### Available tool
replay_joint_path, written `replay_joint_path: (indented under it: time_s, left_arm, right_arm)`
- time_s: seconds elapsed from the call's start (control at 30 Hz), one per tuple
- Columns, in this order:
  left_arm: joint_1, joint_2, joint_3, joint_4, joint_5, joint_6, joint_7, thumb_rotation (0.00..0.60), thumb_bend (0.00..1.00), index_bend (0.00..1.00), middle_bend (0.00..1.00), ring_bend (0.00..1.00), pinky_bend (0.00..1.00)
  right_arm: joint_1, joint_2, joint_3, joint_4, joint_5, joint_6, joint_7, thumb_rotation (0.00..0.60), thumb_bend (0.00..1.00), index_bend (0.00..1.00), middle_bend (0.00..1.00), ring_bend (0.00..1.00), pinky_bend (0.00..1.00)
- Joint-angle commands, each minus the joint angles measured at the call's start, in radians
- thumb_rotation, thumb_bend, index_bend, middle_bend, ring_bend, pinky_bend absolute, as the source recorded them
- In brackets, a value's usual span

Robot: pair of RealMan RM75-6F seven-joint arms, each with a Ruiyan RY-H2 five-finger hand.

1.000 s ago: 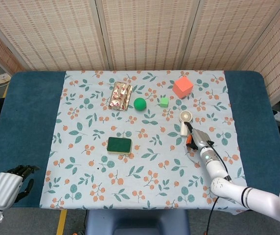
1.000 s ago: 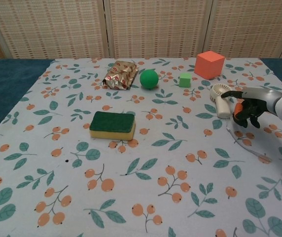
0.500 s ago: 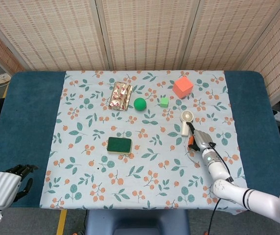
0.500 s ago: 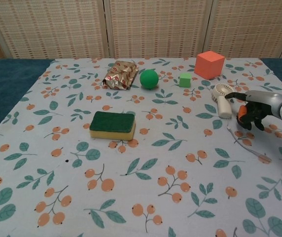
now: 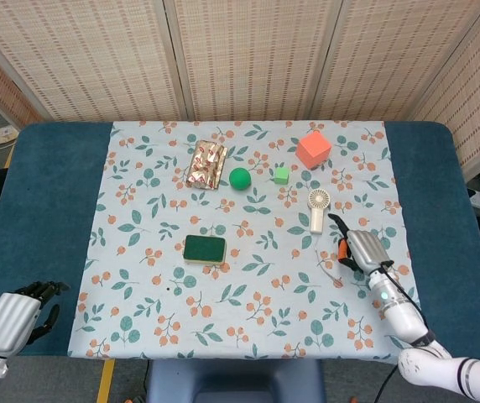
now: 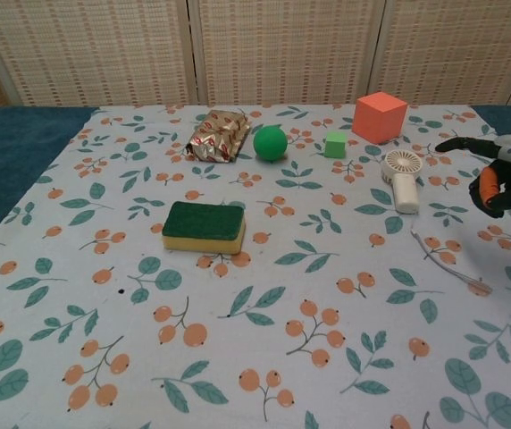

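Observation:
My right hand [image 5: 362, 249] hovers over the right part of the floral cloth [image 5: 139, 277], a little to the near right of a small white hand-held fan [image 5: 318, 208]. In the chest view the right hand [image 6: 506, 174] is at the right edge, one finger stretched toward the fan [image 6: 404, 179] and the others curled down, with an orange patch on its inner side. It touches nothing and holds nothing that I can see. My left hand [image 5: 22, 309] hangs off the table's near left corner, empty, fingers loosely bent.
A thin white cable [image 6: 448, 264] lies near the right hand. Farther off are a green-topped sponge [image 5: 204, 248], a green ball [image 5: 239, 177], a small green cube [image 5: 281, 175], an orange cube [image 5: 313, 149] and a foil packet [image 5: 207, 164]. Blue table [image 5: 47, 193] borders the cloth.
The right hand has drawn away from the fan, moving right and lifting off the cloth. The fan stays where it was. The left hand has hardly moved.

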Motion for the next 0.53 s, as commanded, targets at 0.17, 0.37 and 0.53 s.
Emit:
replay_joint_path:
  time_s: [0.17, 0.37, 0.53]
  left_arm:
    - [-0.006, -0.01, 0.0, 0.009, 0.007, -0.004, 0.003, 0.6, 0.53, 0.35, 0.42, 0.41, 0.65]
    - [-0.02, -0.027, -0.003, 0.021, 0.001, -0.028, 0.01, 0.6, 0.53, 0.35, 0.42, 0.41, 0.65]
    - [-0.032, -0.04, -0.003, 0.035, 0.005, -0.041, 0.009, 0.6, 0.53, 0.35, 0.42, 0.41, 0.65]
  right_arm:
    - [-0.224, 0.06, -0.159, 0.067, -0.36, 0.385, 0.035, 0.6, 0.74, 0.2, 0.68, 0.46, 0.62]
    - [-0.316, 0.022, -0.204, 0.202, -0.483, 0.544, 0.01, 0.6, 0.38, 0.25, 0.44, 0.28, 0.41]
    - [-0.339, 0.043, -0.211, 0.175, -0.524, 0.575, -0.014, 0.6, 0.34, 0.21, 0.35, 0.22, 0.28]
